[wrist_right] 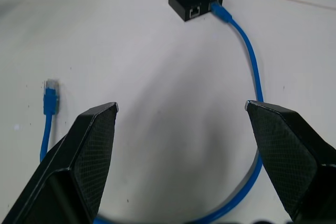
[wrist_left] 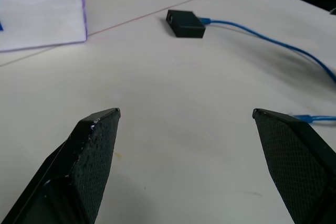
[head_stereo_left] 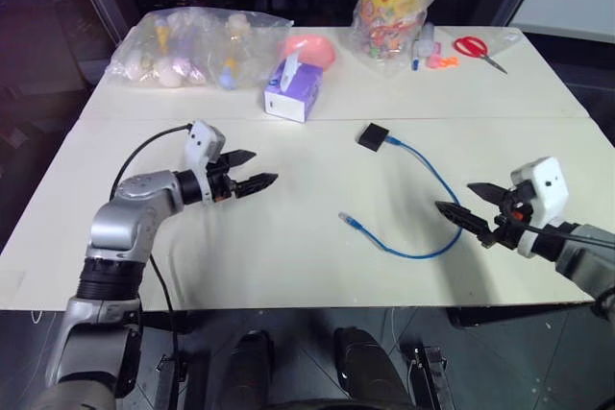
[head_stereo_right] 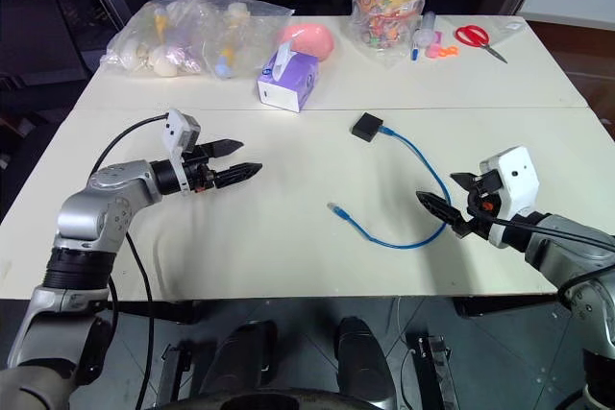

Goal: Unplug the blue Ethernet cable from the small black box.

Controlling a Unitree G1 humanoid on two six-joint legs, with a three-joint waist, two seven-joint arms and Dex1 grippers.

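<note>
The small black box (head_stereo_left: pixel 372 136) lies on the white table past its middle. The blue Ethernet cable (head_stereo_left: pixel 437 181) is plugged into the box's right side, curves toward the near right and loops back to a loose plug (head_stereo_left: pixel 348 221) lying on the table. In the right wrist view the cable (wrist_right: pixel 252 66) enters one of two ports on the box (wrist_right: pixel 195 0). My right gripper (head_stereo_left: pixel 468 205) hovers open just right of the cable's loop. My left gripper (head_stereo_left: pixel 253 169) is open over the left half of the table, pointing toward the box (wrist_left: pixel 185 23), well apart from it.
A purple-and-white tissue box (head_stereo_left: pixel 293 91) stands behind the left gripper. Along the far edge sit a clear bag of items (head_stereo_left: pixel 197 45), a pink object (head_stereo_left: pixel 312 49), a yellow-lidded jar (head_stereo_left: pixel 396 2) and red scissors (head_stereo_left: pixel 478 50). A seam (head_stereo_left: pixel 500 119) crosses the table.
</note>
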